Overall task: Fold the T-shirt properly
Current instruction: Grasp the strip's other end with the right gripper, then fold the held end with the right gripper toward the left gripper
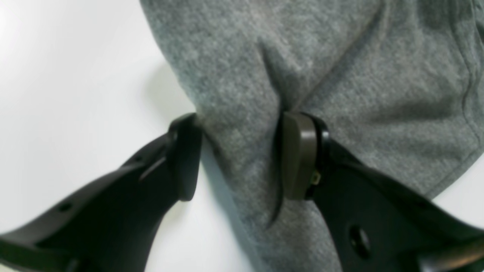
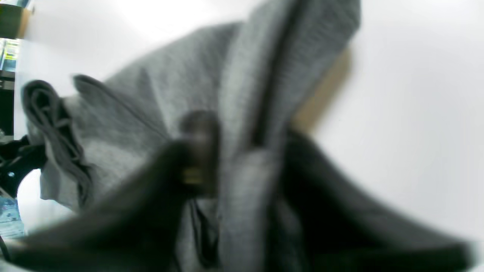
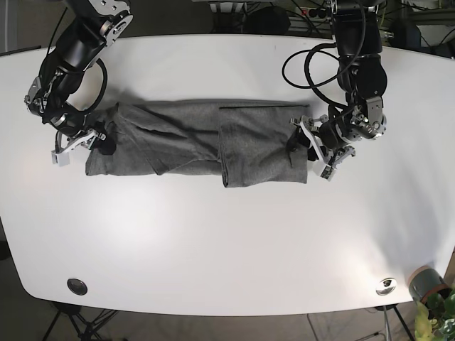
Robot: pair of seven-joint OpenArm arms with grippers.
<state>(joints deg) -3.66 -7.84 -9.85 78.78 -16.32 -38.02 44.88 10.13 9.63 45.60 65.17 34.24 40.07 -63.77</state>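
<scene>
The right gripper [image 3: 99, 142] is seen at the left end of the grey T-shirt [image 3: 185, 138], its fingers clamped on a bunched fold of the fabric. The T-shirt is laid as a long folded band across the middle of the white table [image 3: 227, 249]. At its right end, the fabric is pinched between the closed-in fingers of the left gripper [image 3: 304, 145].

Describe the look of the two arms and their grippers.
Both arms are black with silver-grey metal joints. Loose black cables loop beside the left arm and along the right arm. The left gripper has curved black fingers; one carries an olive-grey pad. The right gripper looks black but blurred.
</scene>
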